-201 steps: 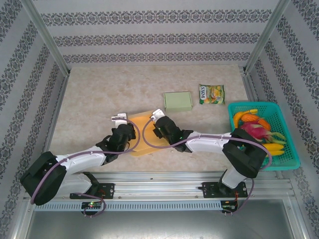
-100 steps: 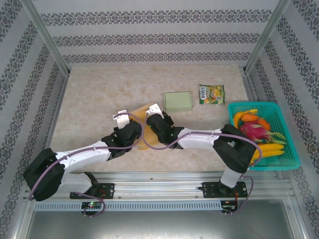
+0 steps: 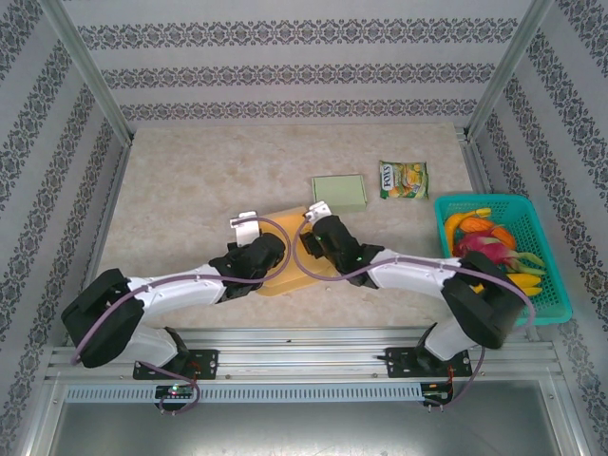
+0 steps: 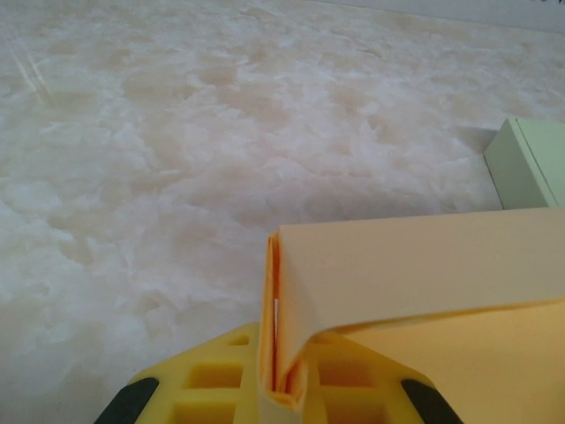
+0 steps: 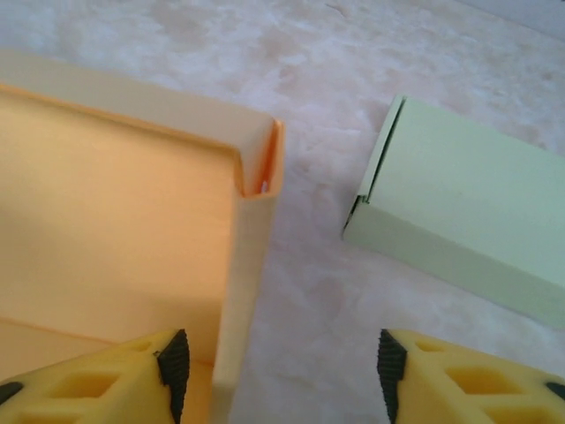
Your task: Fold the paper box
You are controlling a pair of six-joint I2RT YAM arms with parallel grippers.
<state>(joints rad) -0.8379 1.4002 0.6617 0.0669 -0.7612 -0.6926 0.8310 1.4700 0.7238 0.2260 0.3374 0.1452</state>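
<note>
The paper box point(image 3: 283, 275) is pale orange card with raised walls, lying at the table's near middle between both arms. In the top view my left gripper point(image 3: 267, 251) is at the box's left side. In the left wrist view its yellow fingers point(image 4: 212, 389) are shut on a folded wall of the box point(image 4: 397, 265), pinching the doubled card. My right gripper point(image 3: 314, 237) stands open at the box's right side. In the right wrist view the box's right wall point(image 5: 252, 265) rises just inside the left fingertip point(image 5: 173, 367), and bare table lies between the pads.
A closed pale green box point(image 3: 339, 193) point(image 5: 468, 203) point(image 4: 530, 163) sits just beyond the right gripper. A snack packet point(image 3: 404, 179) lies further right. A teal basket point(image 3: 549, 302) of fruit stands at the right edge. Patterned walls enclose the marbled table point(image 3: 190, 180).
My right gripper has opened and let go of the box wall. Both grippers and the box have shifted to the right. The left grip is unchanged.
</note>
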